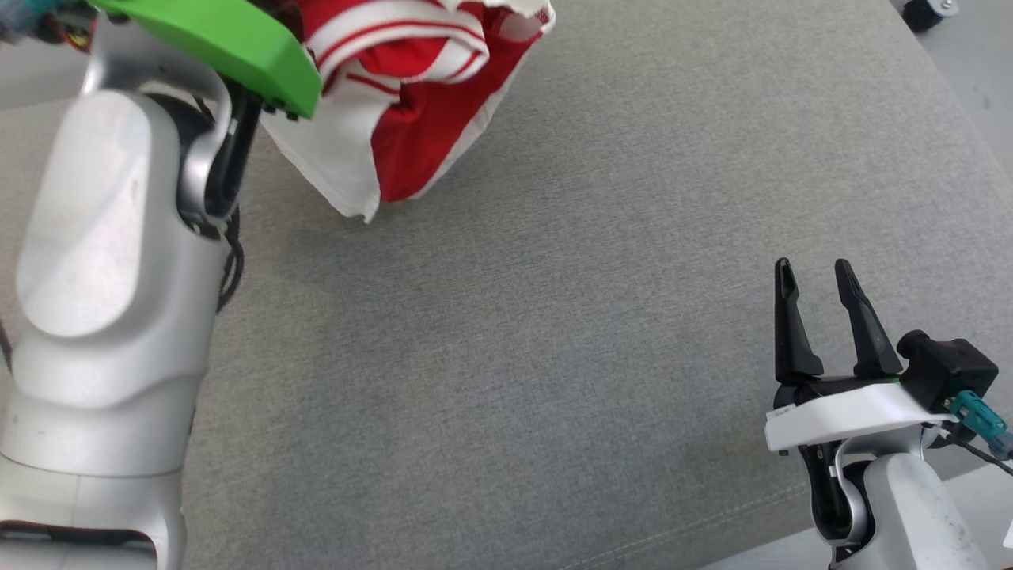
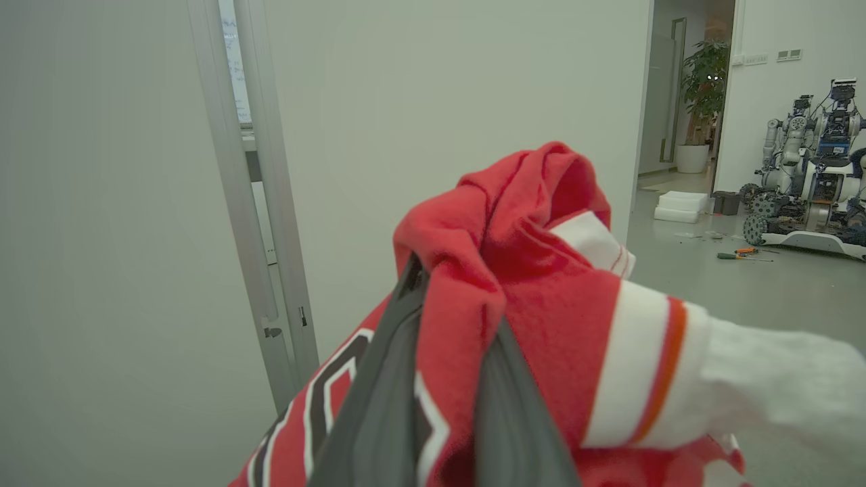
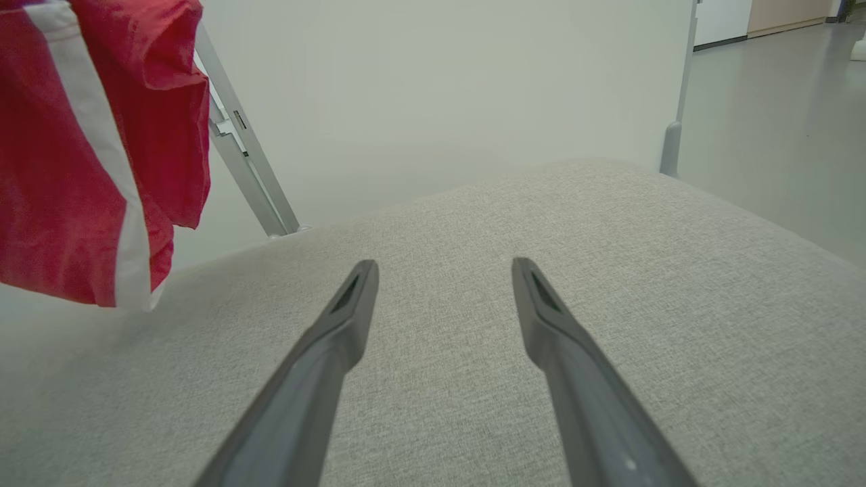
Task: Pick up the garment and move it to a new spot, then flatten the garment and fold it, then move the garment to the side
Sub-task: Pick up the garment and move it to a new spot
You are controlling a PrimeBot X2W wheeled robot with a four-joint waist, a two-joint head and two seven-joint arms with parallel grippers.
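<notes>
The garment [image 1: 411, 103] is a red jersey with white stripes, hanging bunched in the air at the top of the head view, above the grey cushion [image 1: 554, 356]. In the left wrist view my left gripper [image 2: 446, 284] is shut on the garment [image 2: 541, 297], red cloth pinched between its two dark fingers [image 2: 379, 399] and draped over them. The garment [image 3: 95, 149] also hangs at the upper left of the right wrist view, clear of the cushion. My right gripper [image 1: 815, 273] rests low at the right, open, with nothing between its fingers [image 3: 338, 325].
The left arm's silver forearm [image 1: 103, 277] and green wrist cover [image 1: 237, 47] fill the head view's left side. A white wall panel [image 2: 440, 101] with a metal post [image 2: 257, 203] stands behind the cushion. Other robots [image 2: 812, 176] and tools sit on the floor beyond.
</notes>
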